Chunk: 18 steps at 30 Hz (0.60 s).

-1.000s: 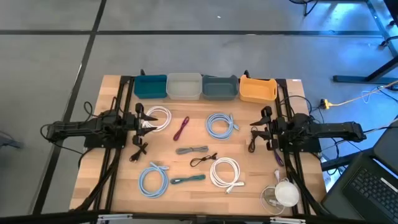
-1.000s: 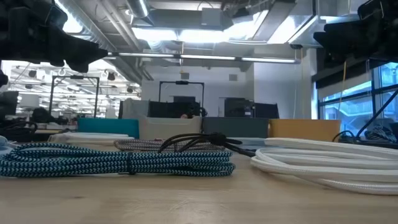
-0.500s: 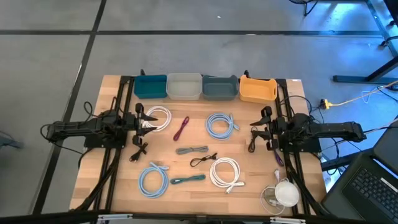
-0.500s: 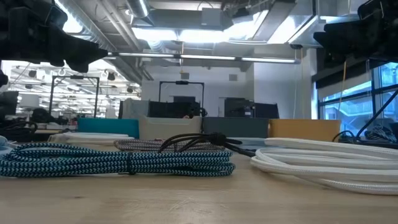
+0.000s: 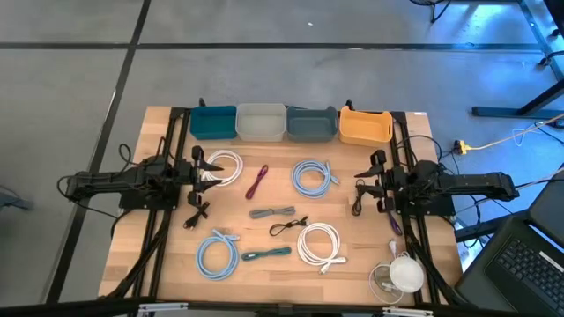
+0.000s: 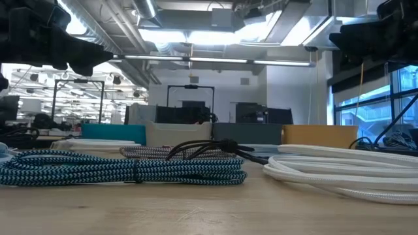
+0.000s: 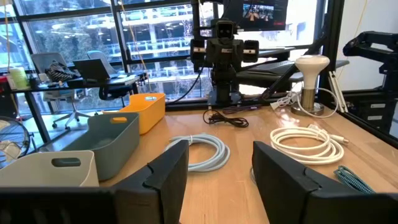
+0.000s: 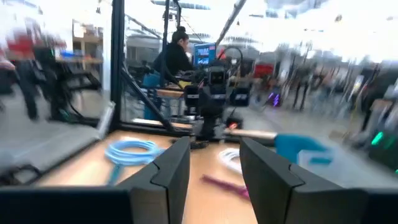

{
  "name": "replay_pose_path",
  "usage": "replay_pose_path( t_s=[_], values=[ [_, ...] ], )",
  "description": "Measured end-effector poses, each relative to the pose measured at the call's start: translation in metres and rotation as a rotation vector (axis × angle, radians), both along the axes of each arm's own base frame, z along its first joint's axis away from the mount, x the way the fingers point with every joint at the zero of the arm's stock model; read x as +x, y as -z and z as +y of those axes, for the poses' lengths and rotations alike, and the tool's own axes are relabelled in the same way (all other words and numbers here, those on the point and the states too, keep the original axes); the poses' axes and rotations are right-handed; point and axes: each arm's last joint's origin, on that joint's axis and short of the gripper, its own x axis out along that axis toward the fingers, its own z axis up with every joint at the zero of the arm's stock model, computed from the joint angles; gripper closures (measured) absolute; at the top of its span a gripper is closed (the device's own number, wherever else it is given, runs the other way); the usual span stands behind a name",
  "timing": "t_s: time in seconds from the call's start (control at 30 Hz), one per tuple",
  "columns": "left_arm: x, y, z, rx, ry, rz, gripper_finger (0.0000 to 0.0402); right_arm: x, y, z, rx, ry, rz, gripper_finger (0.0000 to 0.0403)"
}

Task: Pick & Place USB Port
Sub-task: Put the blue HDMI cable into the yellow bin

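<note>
Although the low view looks level across the surface [image 6: 196, 209], it shows mainly the nearest coils, a teal braided cable [image 6: 124, 168] and a white cable [image 6: 339, 166], and the bins behind them are half hidden.

From above, plug ends can be made out on some cables, but not which are USB, so which one is the task's thing cannot be told. Coiled and bundled cables lie spread over the middle of the frame: a maroon cable [image 5: 257, 181] with its long axis running from upper right to lower left, a grey bundle [image 5: 272, 212] lying nearly crosswise.

At centre left the left tool [image 5: 199, 169] hangs by a white coil [image 5: 226, 166], fingers parted, holding nothing. At centre right the right tool [image 5: 374, 173] is likewise parted and empty.

Four bins [image 5: 289, 123] line the upper edge.
</note>
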Motion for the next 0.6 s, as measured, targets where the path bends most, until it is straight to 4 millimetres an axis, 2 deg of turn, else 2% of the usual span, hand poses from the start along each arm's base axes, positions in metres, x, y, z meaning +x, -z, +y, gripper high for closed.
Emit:
replay_pose_path(
  t_s=[0.1,0.2,0.43,0.6],
  values=[
    [0.0000,0.0000,0.0000,0.000,0.001,0.000,0.0233,-0.0001,-0.0009,-0.0004,-0.215,0.054,-0.030,0.0260],
    [0.0000,0.0000,0.0000,0.000,0.000,0.000,0.0233,-0.0001,-0.0006,-0.0005,-0.259,0.064,-0.030,0.0260],
    [0.0000,-0.0003,0.0000,0.000,0.000,-0.003,0.0233,-0.0009,-0.0053,-0.0015,-0.232,0.098,-0.073,0.0260],
    [0.0000,-0.0006,0.0000,0.001,0.000,-0.006,0.0233,-0.0017,-0.0084,-0.0023,0.002,0.081,-0.088,0.0261]
  ],
)
